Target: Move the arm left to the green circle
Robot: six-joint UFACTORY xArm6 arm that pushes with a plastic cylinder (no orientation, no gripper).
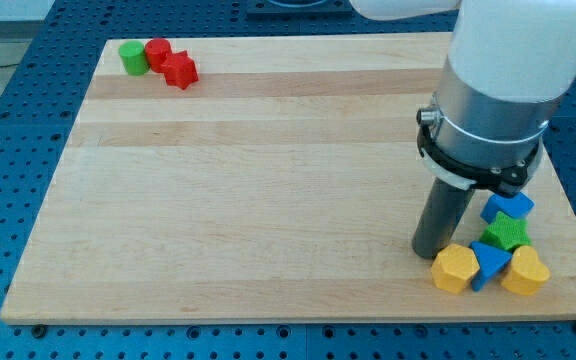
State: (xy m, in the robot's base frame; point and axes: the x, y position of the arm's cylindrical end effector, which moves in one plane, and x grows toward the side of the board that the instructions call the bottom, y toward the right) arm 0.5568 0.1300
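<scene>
Green circle [133,58] sits way over at the surface's [268,200] top-left corner, touching the red circle [158,52], so overshooting would scatter them. No hand here, just my tip [429,250] beside the yellow hexagon [454,269]; a careless start might drag it.

Bare wooden board [268,180] lies between my tip [430,252] and the green circle [133,58] (red blocks [171,63] crowd its right).

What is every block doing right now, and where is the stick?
green circle: top left, touching red circle.
red circle: between green circle and red star.
red star: touching red circle.
my tip: beside yellow hexagon.
Blue, green star, blue triangle, yellow heart: clustered.
</scene>
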